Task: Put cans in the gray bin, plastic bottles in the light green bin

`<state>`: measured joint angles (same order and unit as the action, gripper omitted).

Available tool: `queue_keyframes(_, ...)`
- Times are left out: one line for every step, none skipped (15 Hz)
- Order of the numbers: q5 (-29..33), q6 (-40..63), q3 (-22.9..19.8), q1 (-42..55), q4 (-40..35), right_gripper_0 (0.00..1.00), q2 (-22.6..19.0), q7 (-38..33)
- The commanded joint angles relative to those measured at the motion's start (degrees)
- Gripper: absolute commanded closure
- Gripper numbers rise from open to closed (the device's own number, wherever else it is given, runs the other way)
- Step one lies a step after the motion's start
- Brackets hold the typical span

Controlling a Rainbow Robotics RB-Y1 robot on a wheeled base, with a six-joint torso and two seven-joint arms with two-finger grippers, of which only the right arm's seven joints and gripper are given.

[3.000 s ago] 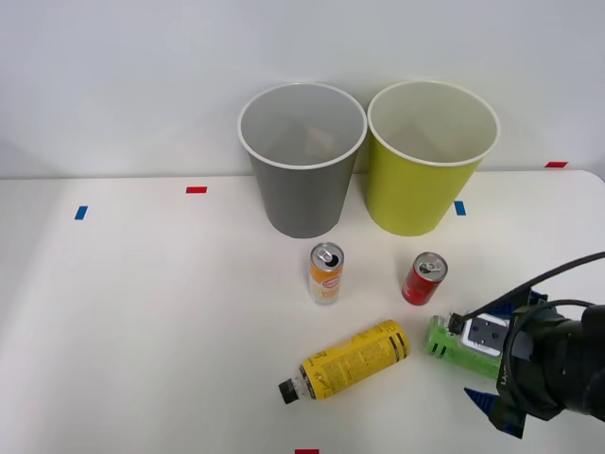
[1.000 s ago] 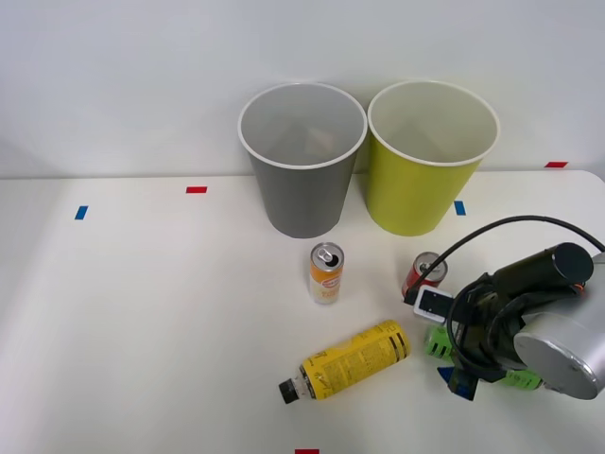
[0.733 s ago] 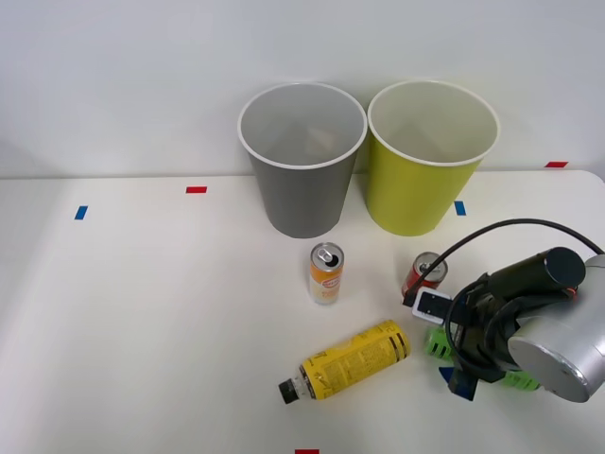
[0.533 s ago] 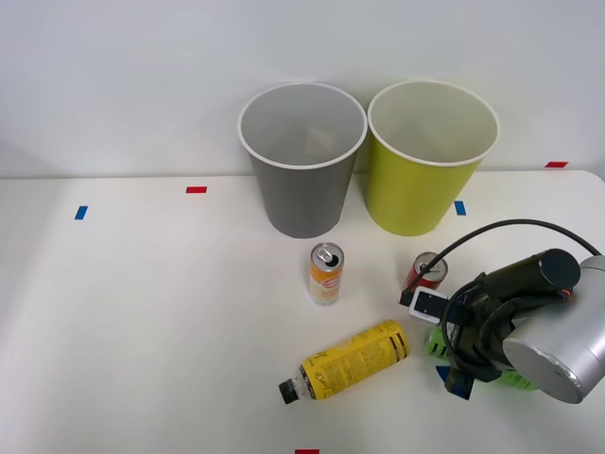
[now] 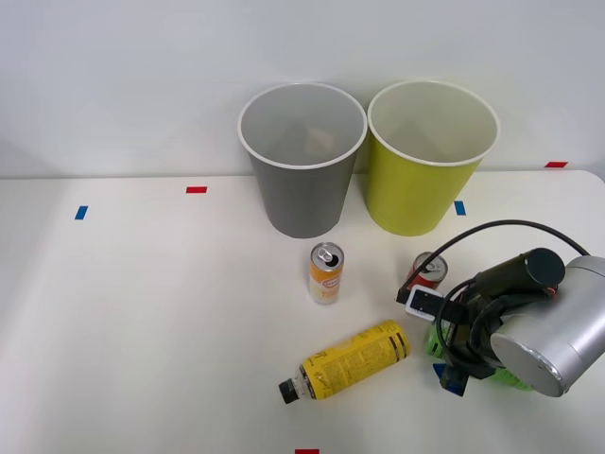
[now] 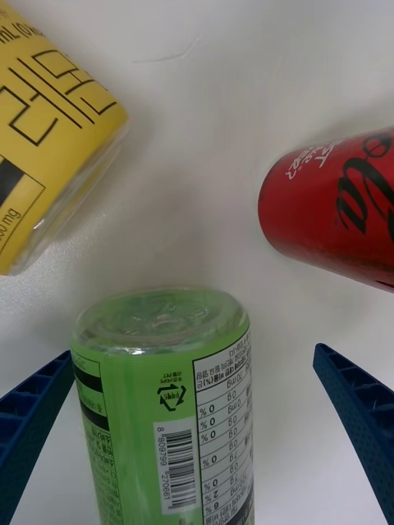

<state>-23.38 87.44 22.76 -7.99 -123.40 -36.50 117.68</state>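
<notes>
The green-wrapped plastic bottle [image 6: 164,410] lies on the table between my right gripper's [image 6: 193,361] two blue fingers [image 6: 33,418], which stand apart on either side of it without touching. In the front view the gripper [image 5: 444,355] covers most of this bottle [image 5: 436,338]. The red can [image 5: 428,269] stands just behind the gripper, close by in the wrist view [image 6: 336,205]. The yellow plastic bottle [image 5: 350,360] lies to the left, cap toward the front; its base [image 6: 49,139] is near the green one. The orange-and-white can [image 5: 326,272] stands upright. The gray bin [image 5: 302,165] and light green bin [image 5: 430,165] stand at the back.
Blue and red tape marks [image 5: 196,189] dot the white table [image 5: 142,312]. The arm's black cable [image 5: 492,230] loops over the wrist. The table's right edge runs close to the arm.
The right arm came in from the lower right and lowered over the green bottle. Over the last second it crept slightly left. The cans, the yellow bottle and the bins stayed put.
</notes>
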Motion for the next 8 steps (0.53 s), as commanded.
queue_keyframes(0.5, 0.0, 0.1, 0.0, 0.5, 0.0, 0.5, 0.0)
queue_keyframes(0.8, -0.1, 0.1, 0.0, 1.1, 0.0, 0.8, 0.1)
queue_keyframes(1.1, -0.1, 0.1, -0.2, 1.4, 0.0, 1.1, 0.1)
queue_keyframes(1.5, -0.1, 0.1, -0.1, 1.4, 0.0, 1.3, 0.2)
queue_keyframes(1.8, -0.1, 0.1, -0.1, 1.5, 0.0, 1.3, 0.3)
queue_keyframes(1.9, -0.1, 0.1, -0.1, 1.8, 0.0, 1.3, 0.3)
queue_keyframes(2.4, -0.1, 0.3, -0.1, 1.8, 0.0, 1.3, 0.4)
queue_keyframes(2.4, 0.0, 0.4, -0.1, 1.8, 0.0, 1.3, 0.5)
